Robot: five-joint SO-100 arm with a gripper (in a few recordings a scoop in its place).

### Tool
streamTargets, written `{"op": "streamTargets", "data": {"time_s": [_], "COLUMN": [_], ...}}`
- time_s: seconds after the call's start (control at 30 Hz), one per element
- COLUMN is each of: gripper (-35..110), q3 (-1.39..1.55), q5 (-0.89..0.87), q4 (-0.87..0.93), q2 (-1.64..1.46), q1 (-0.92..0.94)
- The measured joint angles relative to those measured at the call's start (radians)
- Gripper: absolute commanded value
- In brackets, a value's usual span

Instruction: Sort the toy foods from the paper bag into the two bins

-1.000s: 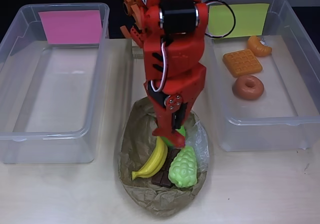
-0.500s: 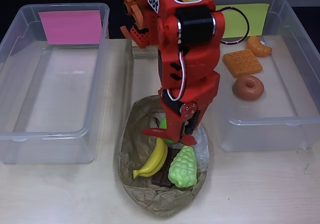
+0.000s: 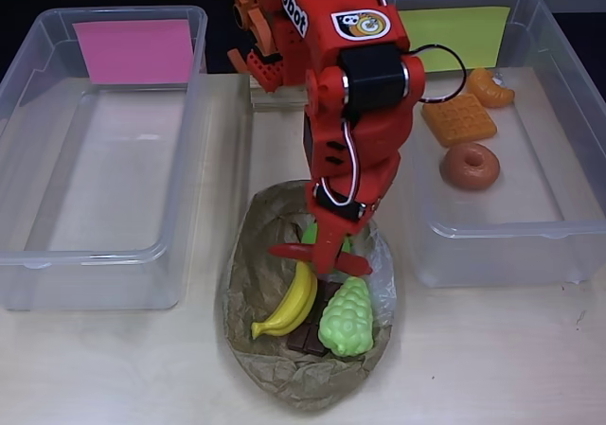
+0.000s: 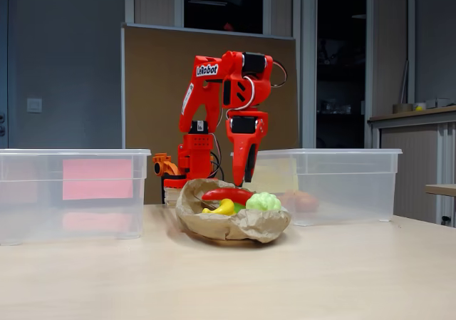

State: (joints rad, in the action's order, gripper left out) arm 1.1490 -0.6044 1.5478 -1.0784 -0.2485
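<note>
My red gripper (image 3: pixel 327 255) hangs over the crumpled paper bag (image 3: pixel 254 255), part open over a red chili (image 3: pixel 295 251) that lies crosswise at its fingertips, in the bag. In the fixed view the chili (image 4: pixel 226 193) sits level at the bag's rim (image 4: pixel 235 227) under the gripper (image 4: pixel 246 182). A yellow banana (image 3: pixel 289 304), green grapes (image 3: pixel 347 316) and a dark chocolate bar (image 3: pixel 311 332) lie in the bag. A green apple (image 3: pixel 311 233) peeks out behind the gripper. The right bin (image 3: pixel 492 231), labelled yellow-green, holds a croissant (image 3: pixel 490 87), a waffle (image 3: pixel 458 118) and a donut (image 3: pixel 470 167).
The left bin (image 3: pixel 95 255) with the pink label (image 3: pixel 134 50) has nothing in it. Both bins flank the bag, with the arm's base (image 3: pixel 260 46) between them at the back. Bare tabletop (image 3: pixel 492 359) stretches in front of the bins.
The gripper has opened and come down a little toward the red chili in the bag, and the arm's upper part has shifted a little to the right.
</note>
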Motion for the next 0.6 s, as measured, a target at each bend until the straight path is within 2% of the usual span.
{"op": "streamTargets", "data": {"time_s": [0.23, 0.6], "gripper": [26, 26], "q3": [0.023, 0.121], "q5": [0.095, 0.126], "q4": [-0.069, -0.12], "q2": [0.008, 0.009], "q1": [0.005, 0.018]}}
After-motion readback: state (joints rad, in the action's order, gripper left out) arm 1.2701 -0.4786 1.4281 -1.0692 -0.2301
